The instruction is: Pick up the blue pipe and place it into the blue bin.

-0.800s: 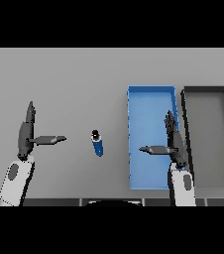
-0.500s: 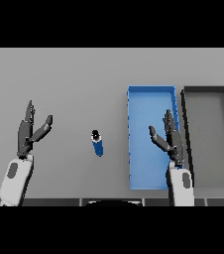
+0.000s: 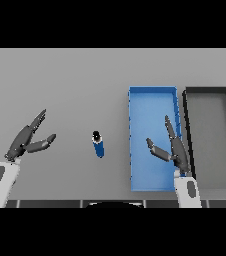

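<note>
The blue pipe (image 3: 99, 145), short with a dark cap at its far end, lies on the grey table between my two hands. To its right sits the blue bin (image 3: 152, 102), long and shallow, holding nothing. My right hand (image 3: 174, 146) hovers over the bin's near right part, fingers straight and thumb spread toward the left, holding nothing. My left hand (image 3: 26, 140) is at the left, well away from the pipe, fingers stretched out toward the upper right, thumb apart, holding nothing.
A dark grey bin (image 3: 211, 93) stands right of the blue bin, side by side with it. Bare grey table (image 3: 60, 85) stretches behind and to the left of the pipe.
Both hands have turned: thumbs that stuck out sideways have drawn in closer to the fingers. The left hand tilted toward the upper right. The pipe has not moved.
</note>
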Available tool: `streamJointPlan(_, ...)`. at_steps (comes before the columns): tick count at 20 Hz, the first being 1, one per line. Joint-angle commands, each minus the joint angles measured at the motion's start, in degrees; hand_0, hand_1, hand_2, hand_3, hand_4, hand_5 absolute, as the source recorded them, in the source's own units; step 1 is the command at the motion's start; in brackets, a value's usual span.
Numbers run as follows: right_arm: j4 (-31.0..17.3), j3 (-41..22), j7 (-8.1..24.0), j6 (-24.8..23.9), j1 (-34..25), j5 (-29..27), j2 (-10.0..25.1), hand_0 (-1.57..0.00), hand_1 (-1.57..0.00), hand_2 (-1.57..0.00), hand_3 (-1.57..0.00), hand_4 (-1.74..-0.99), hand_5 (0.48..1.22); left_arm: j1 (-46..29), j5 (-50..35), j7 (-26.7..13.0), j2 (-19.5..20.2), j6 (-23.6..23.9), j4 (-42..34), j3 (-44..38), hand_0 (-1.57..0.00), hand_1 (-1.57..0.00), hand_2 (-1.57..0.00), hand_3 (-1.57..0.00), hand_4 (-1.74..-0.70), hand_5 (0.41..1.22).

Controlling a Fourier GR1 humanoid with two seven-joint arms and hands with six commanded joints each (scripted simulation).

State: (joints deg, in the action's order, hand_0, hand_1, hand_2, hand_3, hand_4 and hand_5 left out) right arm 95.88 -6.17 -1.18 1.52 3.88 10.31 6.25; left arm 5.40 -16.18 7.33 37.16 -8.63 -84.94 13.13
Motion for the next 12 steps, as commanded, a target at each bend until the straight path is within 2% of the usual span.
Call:
streamJointPlan(1, 0.1, -0.2, -0.8, 0.3, 0.3, -0.1, 0.0, 0.0, 0.0, 0.0, 0.0, -1.186, 0.598, -0.1, -0.3, 0.5, 0.5, -1.6, -0.9, 0.6, 0.0, 0.0, 0.0, 0.0, -1.09, 0.596)
streamJointPlan(3, -0.4, -0.1, -2.1, 0.9, -0.1, -0.2, 0.5, 0.0, 0.0, 0.0, 0.0, -1.193, 0.605, -0.9, -0.5, 0.2, 1.0, -3.9, -4.1, 2.6, 0.0, 0.0, 0.0, 0.0, -1.1, 0.567)
streamJointPlan(5, -0.2, -0.8, -1.9, 1.1, 0.0, 0.0, 0.1, 0.0, 0.0, 0.0, 0.0, -1.201, 0.609, -1.6, -0.8, -0.8, 1.2, -6.0, -6.3, 4.5, 0.0, 0.0, 0.0, 0.0, -1.11, 0.534)
streamJointPlan(7, -0.4, -1.0, -1.5, 0.9, -0.5, 0.3, -0.3, 0.0, 0.0, 0.0, 0.0, -1.208, 0.611, -2.2, 0.3, -1.8, -0.5, -7.2, -7.3, 7.5, 0.0, 0.0, 0.0, 0.0, -1.14, 0.503)
streamJointPlan(12, 1.6, -0.9, -1.2, 1.1, 0.9, -0.2, -0.1, 0.0, 0.0, 0.0, 0.0, -1.221, 0.618, -1.8, 5.5, -2.3, -4.0, -5.8, -9.1, 12.2, 0.0, 0.0, 0.0, 0.0, -1.18, 0.469)
